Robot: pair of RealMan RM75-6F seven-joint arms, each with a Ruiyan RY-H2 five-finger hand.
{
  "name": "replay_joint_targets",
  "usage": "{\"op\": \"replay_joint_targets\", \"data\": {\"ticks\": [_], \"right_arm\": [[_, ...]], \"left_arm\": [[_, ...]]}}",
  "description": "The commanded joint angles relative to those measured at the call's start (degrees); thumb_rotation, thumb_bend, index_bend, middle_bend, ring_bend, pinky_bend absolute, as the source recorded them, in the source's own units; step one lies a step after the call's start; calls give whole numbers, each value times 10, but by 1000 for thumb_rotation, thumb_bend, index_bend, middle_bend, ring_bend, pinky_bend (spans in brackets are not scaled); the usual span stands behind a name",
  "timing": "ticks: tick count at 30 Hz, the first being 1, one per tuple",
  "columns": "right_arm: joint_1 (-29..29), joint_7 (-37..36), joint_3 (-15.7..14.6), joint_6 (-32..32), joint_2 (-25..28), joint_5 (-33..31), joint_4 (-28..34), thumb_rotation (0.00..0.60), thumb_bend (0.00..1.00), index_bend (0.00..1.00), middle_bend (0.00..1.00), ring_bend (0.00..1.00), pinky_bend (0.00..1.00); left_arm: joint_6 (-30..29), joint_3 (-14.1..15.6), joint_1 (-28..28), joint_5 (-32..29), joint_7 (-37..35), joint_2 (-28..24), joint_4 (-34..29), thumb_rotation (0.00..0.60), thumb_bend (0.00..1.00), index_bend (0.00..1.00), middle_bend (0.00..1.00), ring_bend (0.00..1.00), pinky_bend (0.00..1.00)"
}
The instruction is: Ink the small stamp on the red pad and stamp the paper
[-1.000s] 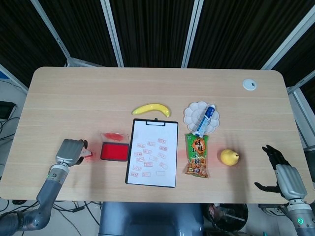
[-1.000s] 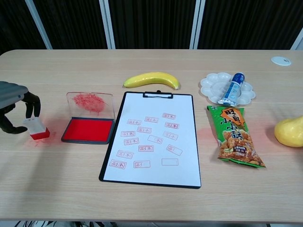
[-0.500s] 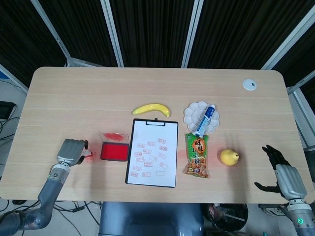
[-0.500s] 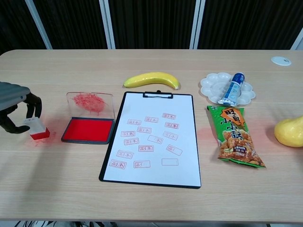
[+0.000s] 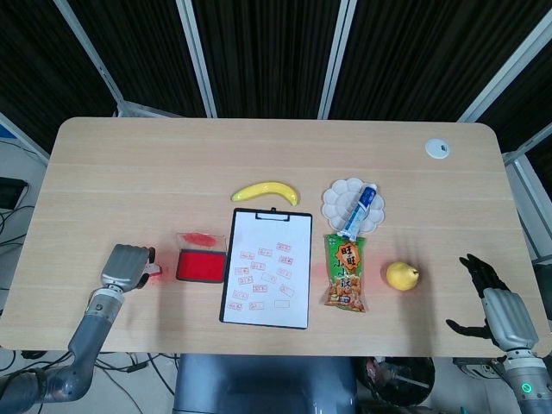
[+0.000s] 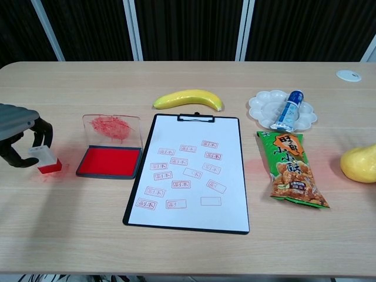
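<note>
Wooden bench (image 6: 188, 82) under me: my left hand (image 6: 17, 132) fingers (image 6: 42, 130) pinching the small stamp (image 6: 44, 160); right hand (image 5: 492, 297) fingers spread, holding nothing

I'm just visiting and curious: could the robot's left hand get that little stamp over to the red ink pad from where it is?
Probably yes: the left hand is around the small stamp, with bare table up to the red pad.

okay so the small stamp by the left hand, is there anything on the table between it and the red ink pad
Nothing visible does. The small stamp stands on bare table with the left hand arched over it, and the red pad lies open just to its right. The strip of wood between them holds only a faint red smudge.
</note>
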State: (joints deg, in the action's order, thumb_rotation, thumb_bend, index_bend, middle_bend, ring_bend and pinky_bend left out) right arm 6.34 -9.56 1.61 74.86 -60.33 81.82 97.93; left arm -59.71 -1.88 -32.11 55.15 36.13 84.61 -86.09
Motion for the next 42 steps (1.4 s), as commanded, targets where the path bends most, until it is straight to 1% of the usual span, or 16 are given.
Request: {"op": "replay_joint_targets", "data": {"ticks": [1, 26, 28, 30, 33, 38, 42], "right_arm": [[0, 0, 0, 0, 0, 0, 0, 600, 49, 86, 0, 0, 220], [0, 2, 0, 1, 0, 1, 0, 600, 49, 95, 0, 0, 220], [0, 2, -1, 1, 0, 1, 0, 600, 49, 95, 0, 0, 219], [0, 2, 0, 1, 0, 1, 0, 600, 50, 95, 0, 0, 220], [-1, 3, 0, 1, -1, 0, 0, 600, 50, 95, 0, 0, 220], [-1, 3, 0, 2, -1, 0, 0, 600, 50, 95, 0, 0, 220], [-1, 3, 0, 1, -1, 0, 1, 600, 50, 95, 0, 0, 220]], "left_arm": [[0, 1, 0, 1, -1, 0, 0, 600, 310, 475, 498, 859, 998], [3, 3, -4, 4, 1, 7, 8, 600, 326, 481, 503, 858, 998], [3, 4, -5, 4, 2, 8, 9, 600, 363, 490, 514, 859, 998], [3, 5, -5, 5, 3, 9, 9, 600, 441, 506, 532, 859, 998], [1, 6, -4, 7, 5, 10, 11, 600, 497, 530, 560, 864, 998], [-8, 6, -3, 21, 1, 9, 11, 600, 532, 564, 596, 866, 999], [-24, 8, -4, 52, 5, 2, 5, 600, 560, 593, 627, 878, 999]]}}
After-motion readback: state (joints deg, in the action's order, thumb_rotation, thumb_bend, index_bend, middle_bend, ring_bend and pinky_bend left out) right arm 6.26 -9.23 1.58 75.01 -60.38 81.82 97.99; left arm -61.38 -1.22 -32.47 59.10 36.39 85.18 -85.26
